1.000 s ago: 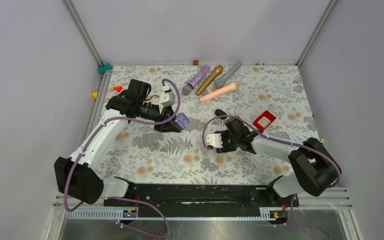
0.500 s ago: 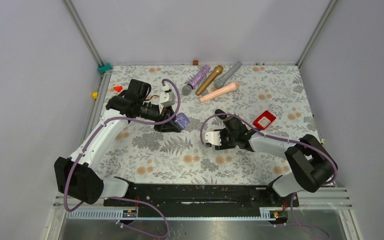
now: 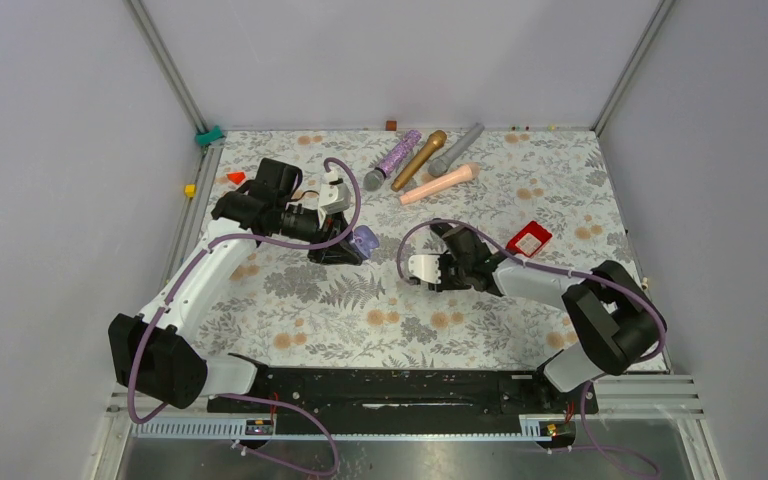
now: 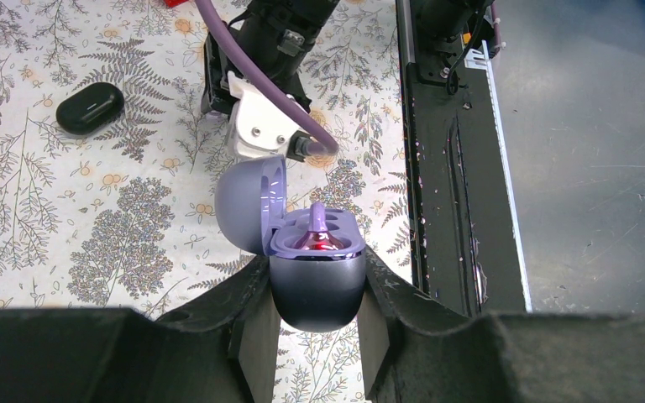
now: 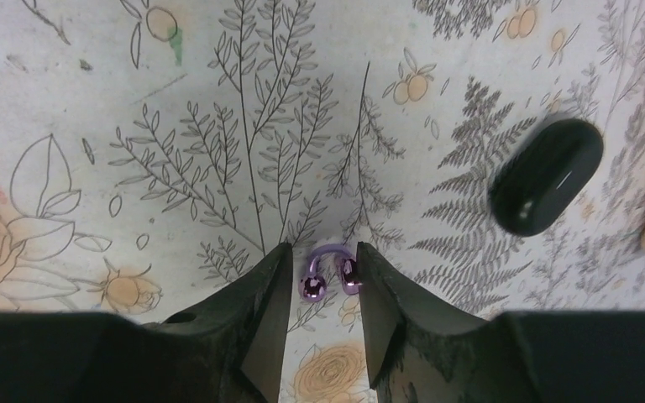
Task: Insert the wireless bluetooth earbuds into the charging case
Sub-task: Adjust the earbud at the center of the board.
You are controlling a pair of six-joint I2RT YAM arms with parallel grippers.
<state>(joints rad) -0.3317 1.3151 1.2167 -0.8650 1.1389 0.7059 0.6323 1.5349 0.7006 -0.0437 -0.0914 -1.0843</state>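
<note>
My left gripper (image 4: 314, 262) is shut on the body of an open purple charging case (image 4: 315, 294), held above the table at centre left (image 3: 364, 239). Its lid (image 4: 248, 201) hangs open to the left, and one glossy purple earbud (image 4: 319, 238) sits in it. My right gripper (image 5: 323, 248) is down at the table (image 3: 422, 274), open, with its jaws on either side of a second purple earbud (image 5: 312, 286). That bud touches the right finger (image 5: 378, 285). A closed black case (image 5: 546, 175) (image 3: 440, 228) lies just beyond the gripper. No black buds show.
Several microphones lie at the back: purple (image 3: 392, 158), gold (image 3: 420, 158), grey (image 3: 457, 148), pink (image 3: 438, 184). A red box (image 3: 528, 240) sits just beyond the right arm. Small coloured bits (image 3: 235, 177) lie near the left wall. The black base rail (image 4: 445, 168) runs along the near edge.
My right arm has slid forward and to the left, away from its base, bringing its gripper nearer the black case. The left arm and the purple case have not moved.
</note>
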